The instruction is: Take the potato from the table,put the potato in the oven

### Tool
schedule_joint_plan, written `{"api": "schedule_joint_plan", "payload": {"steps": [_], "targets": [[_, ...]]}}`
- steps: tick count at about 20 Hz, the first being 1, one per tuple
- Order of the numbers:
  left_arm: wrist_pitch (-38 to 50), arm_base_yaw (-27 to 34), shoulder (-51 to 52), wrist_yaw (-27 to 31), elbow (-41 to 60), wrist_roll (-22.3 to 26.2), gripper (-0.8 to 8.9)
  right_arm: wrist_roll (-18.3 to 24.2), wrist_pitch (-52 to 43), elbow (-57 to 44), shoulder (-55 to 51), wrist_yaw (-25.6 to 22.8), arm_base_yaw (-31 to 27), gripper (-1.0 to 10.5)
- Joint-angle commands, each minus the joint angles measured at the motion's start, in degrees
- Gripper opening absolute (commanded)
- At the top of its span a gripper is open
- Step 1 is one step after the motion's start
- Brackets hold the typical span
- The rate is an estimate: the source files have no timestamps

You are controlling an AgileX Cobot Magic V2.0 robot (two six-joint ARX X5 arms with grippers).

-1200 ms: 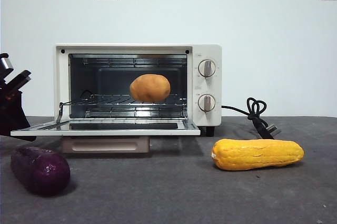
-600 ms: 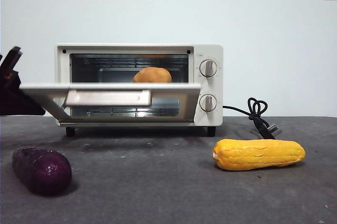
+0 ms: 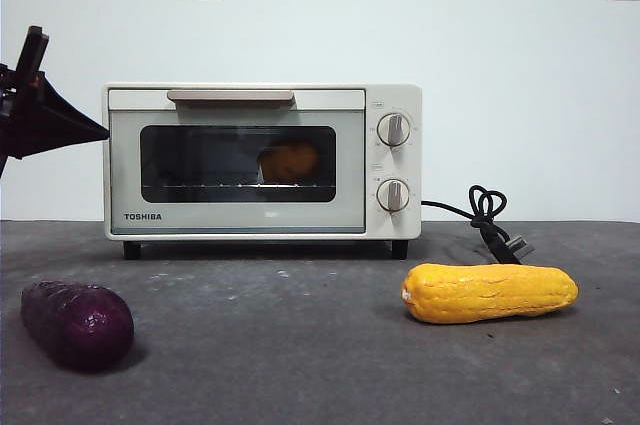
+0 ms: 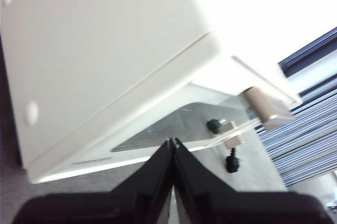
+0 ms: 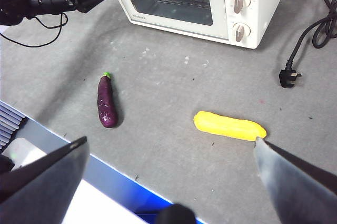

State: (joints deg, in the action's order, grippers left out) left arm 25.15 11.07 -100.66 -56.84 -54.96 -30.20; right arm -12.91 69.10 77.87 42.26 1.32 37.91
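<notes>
A: Looking through the dark glass door of the small cream-white Toshiba toaster oven [image 3: 262, 161], you are seeing the smooth tan-orange oval potato [image 3: 290, 162] sitting on the wire rack, right of the window's centre. The door is standing closed, so the job is looking finished to me.

B: If you are ever lifting it again, how is it going to handle?

A: I am judging it firm, fairly heavy and round, so it is likely to roll or slip. You are better off gripping across its middle with wide jaws, not at the tapered ends.

B: And the grippers?

A: Your left gripper [image 4: 172, 142] is hanging at the left edge of the front frame, beside the oven's upper corner, jaws pressed together on nothing. Your right gripper [image 5: 171, 147] is hovering high over the flat dark grey table [image 3: 300, 345], jaws spread wide and empty.

B: What is hard to make out?

A: The tinted glass is dimming the potato, so its spots and underside are not showing. In the right wrist view it is only an orange smear. The left wrist view is blurring badly. Nearer you, the dark purple eggplant [image 3: 77, 323] and the long yellow bumpy vegetable [image 3: 489, 292] are lying apart on the table.
</notes>
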Motion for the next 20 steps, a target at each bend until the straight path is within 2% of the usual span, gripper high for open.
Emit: {"api": "schedule_joint_plan", "payload": {"steps": [1, 4, 7, 9, 13, 15, 20], "targets": [[0.0, -0.13, 2.36, -1.88, 0.15, -1.22, -0.08, -0.55, -0.2, -0.55, 0.0, -0.13, 0.15, 5.7], [-4.15, -0.35, 8.11, -3.23, 0.15, -0.2, -0.07, -0.35, -0.2, -0.55, 0.0, -0.13, 0.15, 5.7], [-12.68, -1.2, 16.7, -2.51, 0.15, 4.37, -0.07, 1.09, -0.24, -0.55, 0.15, -0.13, 0.15, 5.7], [-20.41, -1.84, 23.04, 0.13, 0.15, 8.35, -0.07, 2.54, -0.24, -0.55, 0.68, -0.09, 0.15, 5.7], [-39.71, -4.81, 37.51, 9.16, 0.15, 18.47, -0.07, 5.97, -0.72, -0.55, 2.38, 0.09, 0.15, 5.7], [-48.26, -6.67, 43.82, 14.49, 0.15, 21.79, -0.07, 7.63, -1.27, -0.55, 3.67, 0.22, 0.15, 5.7], [-65.83, -11.17, 57.29, 26.05, -0.59, 26.32, -0.07, 10.36, -1.33, -0.55, 7.08, 0.28, 0.15, 5.7]]}}
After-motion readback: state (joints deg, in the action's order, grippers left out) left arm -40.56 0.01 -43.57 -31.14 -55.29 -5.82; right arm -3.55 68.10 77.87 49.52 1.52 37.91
